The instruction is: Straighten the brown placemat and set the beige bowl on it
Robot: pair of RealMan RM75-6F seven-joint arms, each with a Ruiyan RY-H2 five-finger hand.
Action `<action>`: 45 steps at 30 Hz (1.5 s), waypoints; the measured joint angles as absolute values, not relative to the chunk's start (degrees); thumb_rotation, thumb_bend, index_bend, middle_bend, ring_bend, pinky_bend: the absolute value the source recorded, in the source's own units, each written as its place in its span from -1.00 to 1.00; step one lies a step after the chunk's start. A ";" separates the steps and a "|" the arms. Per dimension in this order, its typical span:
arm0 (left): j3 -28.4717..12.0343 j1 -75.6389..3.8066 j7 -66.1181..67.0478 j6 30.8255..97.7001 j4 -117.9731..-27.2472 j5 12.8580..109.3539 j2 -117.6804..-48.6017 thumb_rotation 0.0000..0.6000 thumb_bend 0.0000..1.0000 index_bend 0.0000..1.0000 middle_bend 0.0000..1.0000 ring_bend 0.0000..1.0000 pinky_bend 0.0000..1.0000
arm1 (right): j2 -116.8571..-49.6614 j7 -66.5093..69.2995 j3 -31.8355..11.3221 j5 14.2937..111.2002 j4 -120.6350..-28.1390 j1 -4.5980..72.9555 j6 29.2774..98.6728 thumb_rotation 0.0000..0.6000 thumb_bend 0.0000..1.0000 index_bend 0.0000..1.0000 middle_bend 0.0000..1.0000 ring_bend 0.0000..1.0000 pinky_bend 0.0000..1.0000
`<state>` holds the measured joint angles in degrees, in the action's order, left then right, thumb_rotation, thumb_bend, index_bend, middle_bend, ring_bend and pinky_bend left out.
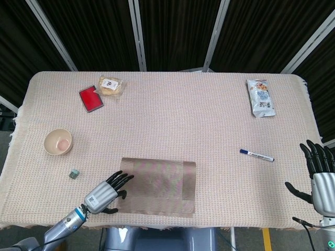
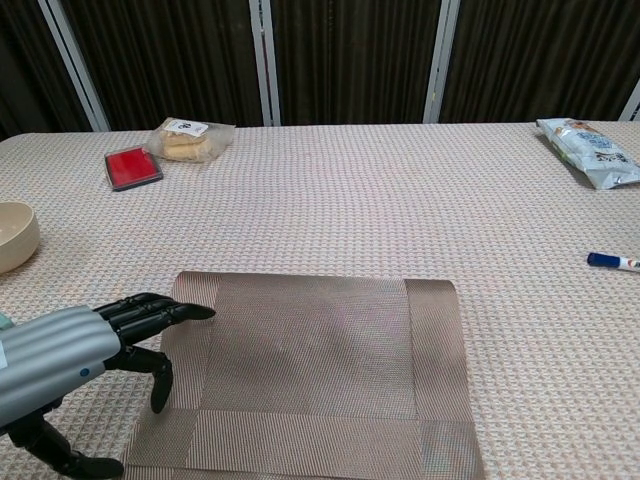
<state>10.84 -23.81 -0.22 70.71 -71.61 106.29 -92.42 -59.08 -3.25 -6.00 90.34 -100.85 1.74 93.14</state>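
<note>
The brown placemat (image 1: 157, 186) lies folded in half near the table's front edge, long axis running left to right. The left hand (image 1: 104, 191), fingers spread, reaches over its left edge. The beige bowl (image 1: 57, 141) sits upright far left. The right hand (image 1: 320, 178) hovers spread, empty.

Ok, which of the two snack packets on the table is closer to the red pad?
The clear cookie packet at the far left, right beside the red pad. The white snack bag lies across the table, far right.

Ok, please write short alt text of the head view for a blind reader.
The left hand, fingers apart, reaches the left edge of a brown placemat; a beige bowl sits apart, further left. The right hand waits open at the table's right edge.
</note>
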 measured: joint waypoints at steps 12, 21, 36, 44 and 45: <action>11.02 -24.34 0.60 70.30 -71.66 105.63 -92.73 1.00 -1.00 -0.03 -1.00 -1.00 -1.00 | -59.00 -3.07 -6.04 90.34 -100.94 1.68 93.29 1.00 -1.00 -1.00 -1.00 -1.00 -1.00; 11.17 -24.54 0.94 69.54 -71.22 104.78 -93.28 1.00 -0.97 -0.03 -1.00 -1.00 -1.00 | -58.98 -2.93 -6.09 90.18 -100.84 1.76 93.11 1.00 -1.00 -1.00 -1.00 -1.00 -1.00; 11.39 -25.09 1.31 68.73 -72.61 103.92 -92.98 1.00 -0.47 -0.03 -1.00 -1.00 -1.00 | -58.74 -2.42 -6.09 90.13 -100.93 1.73 93.10 1.00 -1.00 -1.00 -1.00 -1.00 -1.00; 11.46 -25.14 1.16 68.30 -72.67 103.32 -93.05 1.00 -0.33 -0.03 -1.00 -1.00 -1.00 | -58.77 -2.44 -6.04 90.13 -100.93 1.77 92.95 1.00 -1.00 -1.00 -1.00 -1.00 -1.00; 11.45 -25.13 1.10 68.25 -72.64 103.21 -93.08 1.00 -0.31 -0.03 -1.00 -1.00 -1.00 | -58.77 -2.44 -6.04 90.12 -100.93 1.78 92.95 1.00 -1.00 -1.00 -1.00 -1.00 -1.00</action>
